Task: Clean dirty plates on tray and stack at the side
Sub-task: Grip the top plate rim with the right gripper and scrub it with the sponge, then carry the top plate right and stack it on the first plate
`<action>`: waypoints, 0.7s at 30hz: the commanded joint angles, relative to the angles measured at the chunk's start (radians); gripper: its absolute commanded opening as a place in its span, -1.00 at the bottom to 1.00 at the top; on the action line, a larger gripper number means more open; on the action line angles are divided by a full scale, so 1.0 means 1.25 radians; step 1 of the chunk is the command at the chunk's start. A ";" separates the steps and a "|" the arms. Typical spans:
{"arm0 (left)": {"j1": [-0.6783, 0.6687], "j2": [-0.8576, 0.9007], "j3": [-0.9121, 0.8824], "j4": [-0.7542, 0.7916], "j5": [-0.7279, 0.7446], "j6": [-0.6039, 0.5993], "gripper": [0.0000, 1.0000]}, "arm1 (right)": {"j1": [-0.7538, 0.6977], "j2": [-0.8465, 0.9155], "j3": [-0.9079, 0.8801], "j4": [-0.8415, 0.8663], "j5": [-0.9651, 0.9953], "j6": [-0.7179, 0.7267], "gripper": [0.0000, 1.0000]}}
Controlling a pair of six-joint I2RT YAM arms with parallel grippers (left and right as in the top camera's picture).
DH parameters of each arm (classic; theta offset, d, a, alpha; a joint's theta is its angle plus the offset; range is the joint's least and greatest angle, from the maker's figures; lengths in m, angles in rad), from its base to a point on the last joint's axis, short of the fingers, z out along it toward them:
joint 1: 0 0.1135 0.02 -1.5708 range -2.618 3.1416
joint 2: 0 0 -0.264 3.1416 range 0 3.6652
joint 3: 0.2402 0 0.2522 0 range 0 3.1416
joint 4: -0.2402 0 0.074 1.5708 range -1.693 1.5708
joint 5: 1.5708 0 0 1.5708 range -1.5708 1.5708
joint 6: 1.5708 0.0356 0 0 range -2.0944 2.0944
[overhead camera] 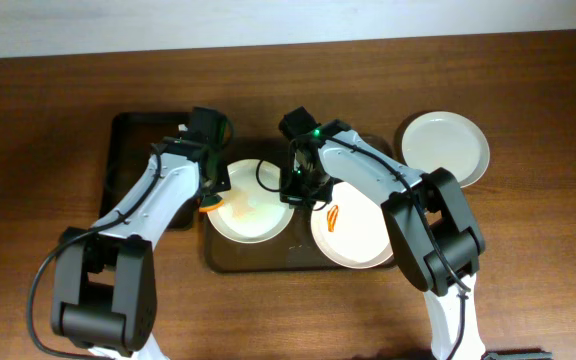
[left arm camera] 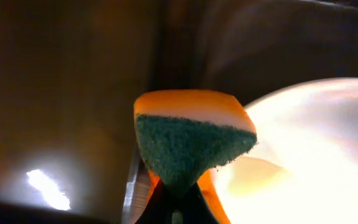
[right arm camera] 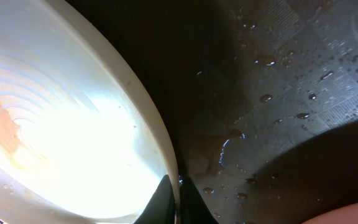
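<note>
The right pincer (right arm camera: 174, 200) is clenched on the rim of the gripped plate (right arm camera: 73, 137), its two thin tips closed over the white edge, one on either side. That plate's shiny hollow carries a faint orange-brown patch at its far left in the right wrist view. Just beside the rim lies the textured floor of the tray (right arm camera: 291, 74), beaded with water drops. The left pincer (left arm camera: 174, 196) is clamped on a sponge (left arm camera: 191, 140) (orange body, dark green scouring face turned to the camera), which hangs at the opposite edge of the same plate; whether it touches the plate I cannot tell. From overhead, the gripped plate sits in the left half of the tray, and the smeared plate (overhead camera: 353, 228), with an orange-red streak, lies beside it in the right half. The plain plate (overhead camera: 444, 148) rests off the tray on the table (overhead camera: 528, 290), past the tray's far right corner. A black tray (overhead camera: 138, 140) lies to the left.
</note>
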 commanded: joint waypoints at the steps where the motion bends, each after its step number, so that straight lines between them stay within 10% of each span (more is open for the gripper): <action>1: 0.004 -0.023 0.002 0.033 0.251 0.040 -1.00 | -0.005 0.034 -0.020 -0.013 0.091 -0.010 -0.92; 7: -0.018 0.004 -0.075 0.125 0.371 0.040 -1.00 | -0.005 0.034 -0.020 -0.011 0.090 -0.010 -0.92; 18: -0.022 0.013 -0.003 -0.130 -0.204 -0.030 -1.00 | -0.005 0.029 -0.009 -0.012 0.157 -0.030 -0.91; 21: -0.022 -0.055 0.060 -0.190 -0.171 -0.069 -1.00 | -0.005 0.004 0.033 -0.019 0.157 -0.112 -0.91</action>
